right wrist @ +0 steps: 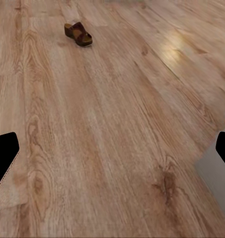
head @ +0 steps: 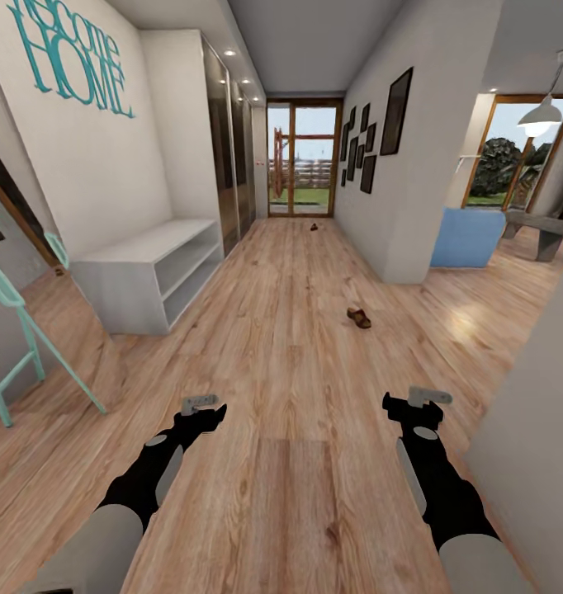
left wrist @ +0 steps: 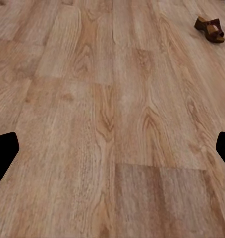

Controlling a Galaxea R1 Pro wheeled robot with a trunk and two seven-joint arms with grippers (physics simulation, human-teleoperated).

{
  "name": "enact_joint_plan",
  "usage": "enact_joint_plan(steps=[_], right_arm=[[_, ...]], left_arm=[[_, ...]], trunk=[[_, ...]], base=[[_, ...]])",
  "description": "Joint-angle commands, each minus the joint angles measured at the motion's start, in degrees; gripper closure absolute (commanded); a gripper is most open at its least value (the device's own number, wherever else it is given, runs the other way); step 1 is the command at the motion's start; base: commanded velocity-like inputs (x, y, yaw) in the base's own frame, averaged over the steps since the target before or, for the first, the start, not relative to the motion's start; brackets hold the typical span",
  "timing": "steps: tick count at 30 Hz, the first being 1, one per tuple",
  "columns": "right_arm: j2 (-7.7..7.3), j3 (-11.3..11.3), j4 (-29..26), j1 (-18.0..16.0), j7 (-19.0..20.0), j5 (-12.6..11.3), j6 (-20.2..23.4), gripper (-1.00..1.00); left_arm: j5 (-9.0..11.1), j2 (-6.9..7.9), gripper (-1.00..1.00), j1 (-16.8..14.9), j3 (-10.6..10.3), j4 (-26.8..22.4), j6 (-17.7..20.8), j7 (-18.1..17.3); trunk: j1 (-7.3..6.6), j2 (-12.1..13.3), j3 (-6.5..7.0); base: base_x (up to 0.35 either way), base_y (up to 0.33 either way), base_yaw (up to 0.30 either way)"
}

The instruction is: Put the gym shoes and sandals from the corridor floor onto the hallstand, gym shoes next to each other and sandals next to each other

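One brown sandal (head: pixel 359 318) with a dark reddish strap lies on the wood-plank corridor floor (head: pixel 281 363), ahead and a little right of my arms; it also shows as the sandal (left wrist: pixel 210 29) and the sandal (right wrist: pixel 78 34). A small brown thing (head: pixel 314 227) lies far down the corridor near the glass door, too small to name. My left gripper (head: pixel 203 410) and right gripper (head: pixel 413 405) hover over bare floor, both open and holding nothing. The gym shoes are out of view.
The hallstand, a plain low white two-tier bench (head: pixel 149 268), stands against the left wall under the teal HOME lettering. A teal stool (head: pixel 21 330) is at near left. A wall corner (head: pixel 401 247) and a grey wall (head: pixel 537 429) bound the right; a blue seat (head: pixel 467 238) lies beyond.
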Motion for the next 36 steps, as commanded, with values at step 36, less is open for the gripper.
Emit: enact_joint_plan(steps=[36], right_arm=[[0.04, -0.1, -0.1, 0.0, -0.1, 0.2, 0.4, -1.00]], left_arm=[[0.1, -0.12, -1.00, 0.0, 0.5, 0.0, 0.4, -0.4]], trunk=[[0.02, 0.0, -0.06]], base=[[0.345, 0.041, 0.000]])
